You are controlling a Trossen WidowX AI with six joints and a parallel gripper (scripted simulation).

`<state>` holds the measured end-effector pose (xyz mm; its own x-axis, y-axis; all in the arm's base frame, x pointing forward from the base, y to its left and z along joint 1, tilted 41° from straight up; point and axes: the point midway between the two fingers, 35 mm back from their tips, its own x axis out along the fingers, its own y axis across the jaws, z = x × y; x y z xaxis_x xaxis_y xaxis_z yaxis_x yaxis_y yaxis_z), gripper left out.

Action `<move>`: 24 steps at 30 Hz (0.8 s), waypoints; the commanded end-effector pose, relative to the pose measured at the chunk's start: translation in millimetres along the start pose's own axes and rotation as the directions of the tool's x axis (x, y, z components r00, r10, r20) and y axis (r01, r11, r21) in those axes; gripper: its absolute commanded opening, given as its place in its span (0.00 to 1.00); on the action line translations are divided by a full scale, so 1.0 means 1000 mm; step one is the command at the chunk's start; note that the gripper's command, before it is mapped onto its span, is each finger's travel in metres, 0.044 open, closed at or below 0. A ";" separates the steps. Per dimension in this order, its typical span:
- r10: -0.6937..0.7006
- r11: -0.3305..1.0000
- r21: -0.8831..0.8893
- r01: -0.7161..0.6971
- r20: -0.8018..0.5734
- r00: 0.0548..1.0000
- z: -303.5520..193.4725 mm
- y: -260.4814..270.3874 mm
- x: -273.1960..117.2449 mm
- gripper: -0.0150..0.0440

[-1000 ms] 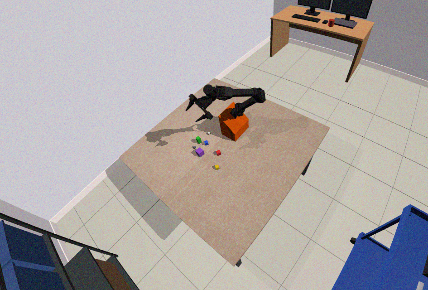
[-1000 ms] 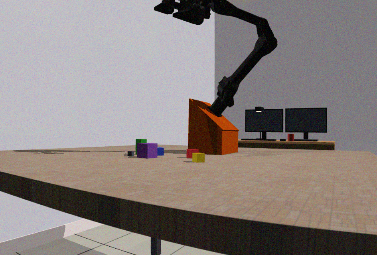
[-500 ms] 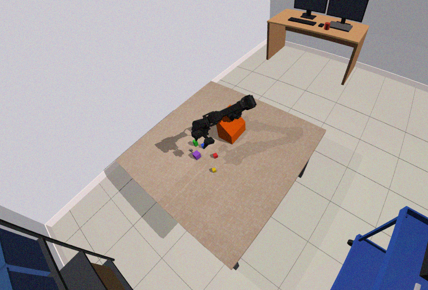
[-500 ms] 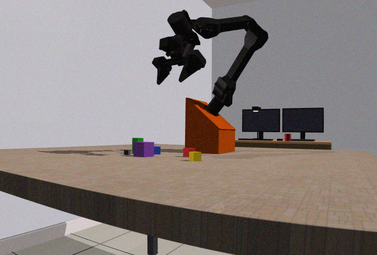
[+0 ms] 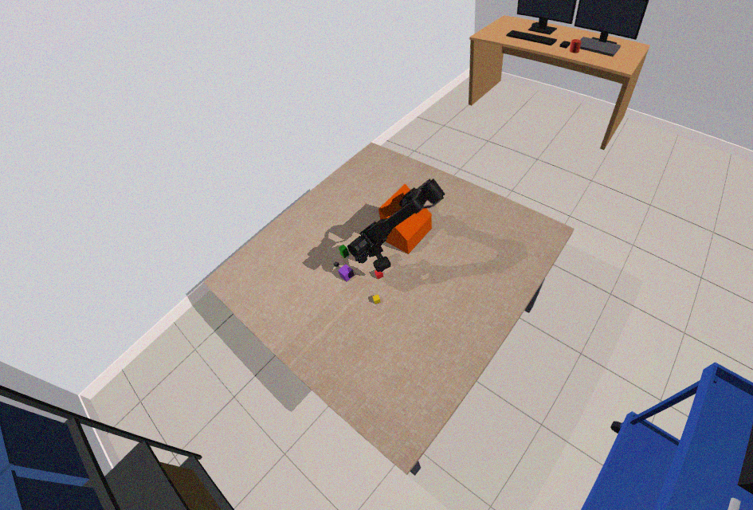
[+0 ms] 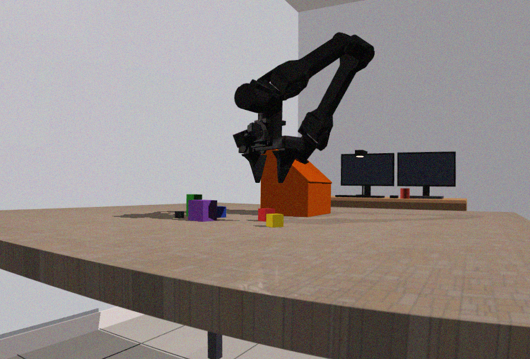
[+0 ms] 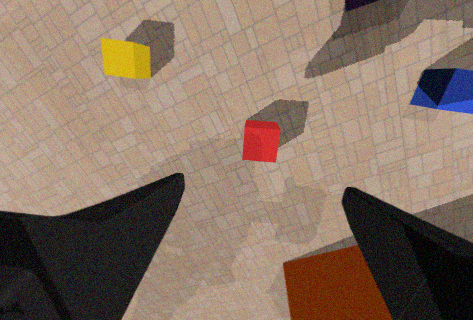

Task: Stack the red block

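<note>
Fingers (image 6: pixel 270 175) spread wide, gripping nothing, hanging above the counter (image 6: pixel 358 262). The red block (image 7: pixel 261 141) sits on the counter below them, between the yellow block (image 7: pixel 126 59) and blue block (image 7: pixel 455 90), with the green tower (image 6: pixel 193 198) further off.

The gripper (image 7: pixel 262 192) hung over the counter (image 7: pixel 55 150) with its fingers spread wide and nothing between them. The red block (image 7: pixel 261 141) sat on the counter just beyond the gap, apart from both tips. A yellow block (image 7: pixel 125 59) lay well off to the upper left, a blue block (image 7: pixel 452 90) at the right edge. An orange slab (image 7: pixel 330 285) showed at the bottom, beside the right finger.
</note>
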<state>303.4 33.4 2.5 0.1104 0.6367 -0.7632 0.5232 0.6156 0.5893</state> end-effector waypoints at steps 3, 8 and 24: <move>0.001 1.000 0.016 -0.001 -0.012 1.000 0.002 -0.001 0.000 1.00; 0.001 1.000 0.016 -0.001 -0.012 1.000 0.002 -0.001 0.020 1.00; 0.003 1.000 0.016 -0.002 -0.013 1.000 0.003 -0.001 0.054 1.00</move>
<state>312.4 62.2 -36.0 0.1064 0.6408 -0.7603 0.5320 0.6093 0.5880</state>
